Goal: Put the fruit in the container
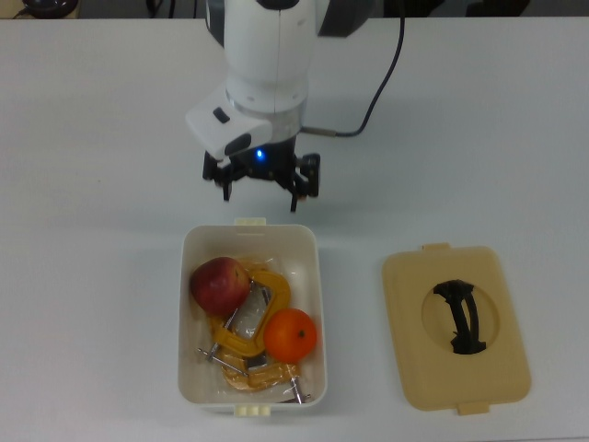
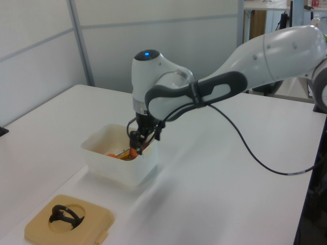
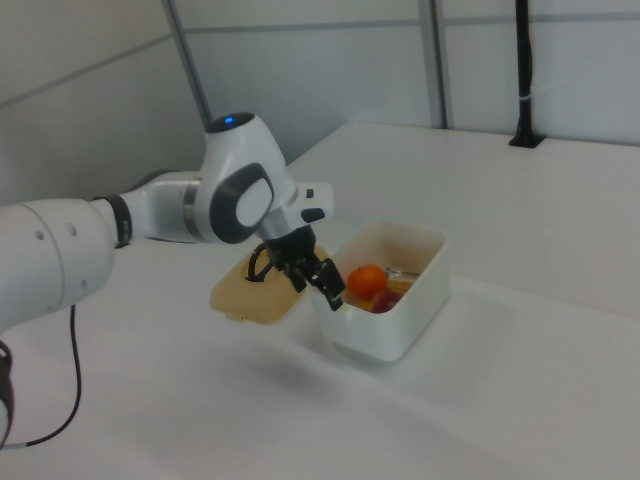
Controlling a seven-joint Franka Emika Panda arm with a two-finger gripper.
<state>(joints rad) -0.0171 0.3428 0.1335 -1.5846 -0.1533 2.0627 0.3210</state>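
A white container (image 1: 185, 322) sits near the top view's lower middle. Inside it a dark red apple (image 1: 220, 284) lies at the top view's left. A bright orange tangerine (image 1: 291, 334) lies at the lower right, resting against yellow-orange clamps (image 1: 241, 348). My gripper (image 1: 260, 198) hangs open and empty just past the container's far short end, apart from the fruit. In the right view the gripper (image 3: 322, 285) is beside the container (image 3: 385, 335), with the tangerine (image 3: 366, 280) and apple (image 3: 384, 300) showing over the rim. The left view shows the gripper (image 2: 139, 145) over the container's (image 2: 117, 171) far edge.
A flat tan lid (image 1: 456, 327) with a black handle lies on the white table to the top view's right of the container. The lid (image 2: 69, 219) sits at the left view's bottom left. My black cable (image 1: 382, 83) trails off the arm toward the top view's upper right.
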